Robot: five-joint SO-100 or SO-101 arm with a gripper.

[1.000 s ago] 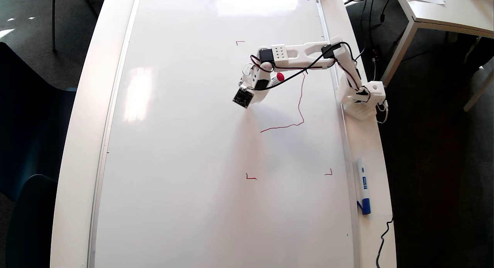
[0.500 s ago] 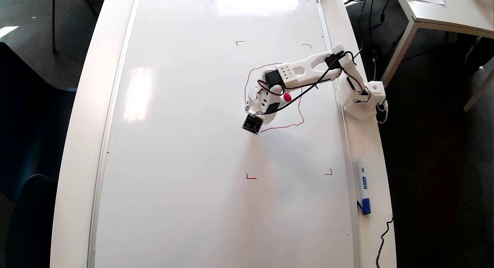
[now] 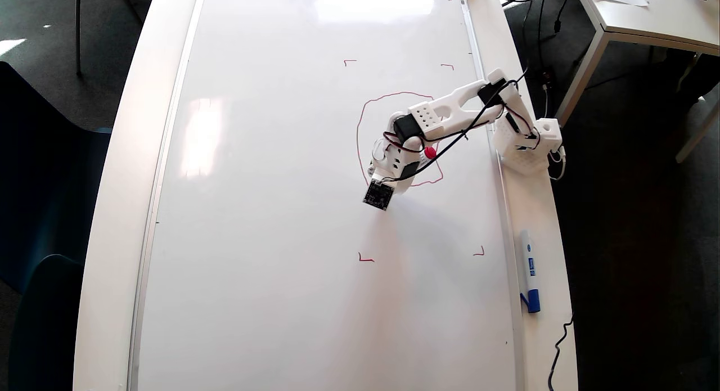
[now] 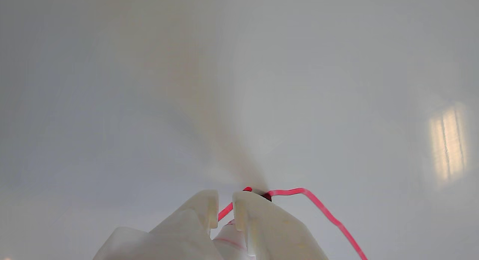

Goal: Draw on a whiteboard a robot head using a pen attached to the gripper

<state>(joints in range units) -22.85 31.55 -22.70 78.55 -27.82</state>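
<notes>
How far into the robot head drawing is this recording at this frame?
Early. Done: most of a wobbly red outline of the robot head on the whiteboard. In hand: the gripper holds the pen, tip on the board at the end of a fresh red line in the wrist view. Left: no eyes, mouth or antenna are visible, though the arm hides part of the inside.

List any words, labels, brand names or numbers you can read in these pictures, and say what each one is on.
No text can be read in either view.
Blue-capped marker: a blue label patch on its barrel, too small to read.
Black square module by the gripper: tiny pale specks, not legible.
Whiteboard: only red line drawing and red corner marks, no letters or numbers.
Wrist view: no print.
</notes>
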